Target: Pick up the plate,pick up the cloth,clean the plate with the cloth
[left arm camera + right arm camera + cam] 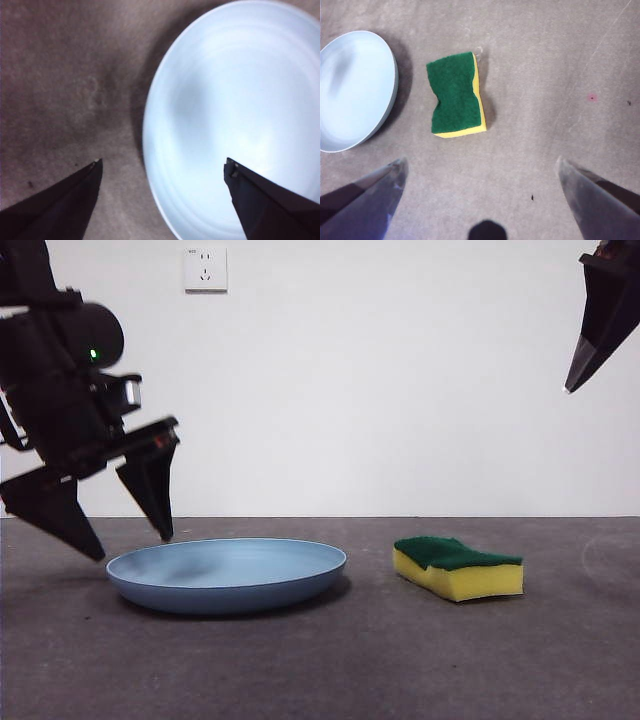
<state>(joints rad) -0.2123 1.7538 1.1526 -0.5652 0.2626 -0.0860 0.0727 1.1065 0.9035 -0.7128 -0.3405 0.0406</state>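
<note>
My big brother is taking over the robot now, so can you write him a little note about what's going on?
Left gripper: open, low over the plate's rim, one jaw outside it and one above the dish, holding nothing.
Right gripper: open, empty, waiting high above the table.
The plate lies flat on the table. The cloth, really a yellow sponge with a green top, lies beside it, apart.
Done: nothing picked up yet.
Left: grab the plate, grab the cloth, wipe the plate.

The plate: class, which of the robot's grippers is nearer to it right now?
Left. The left gripper hangs open astride the plate's rim, one jaw over it. The right gripper waits open, high up beyond the sponge.
</note>
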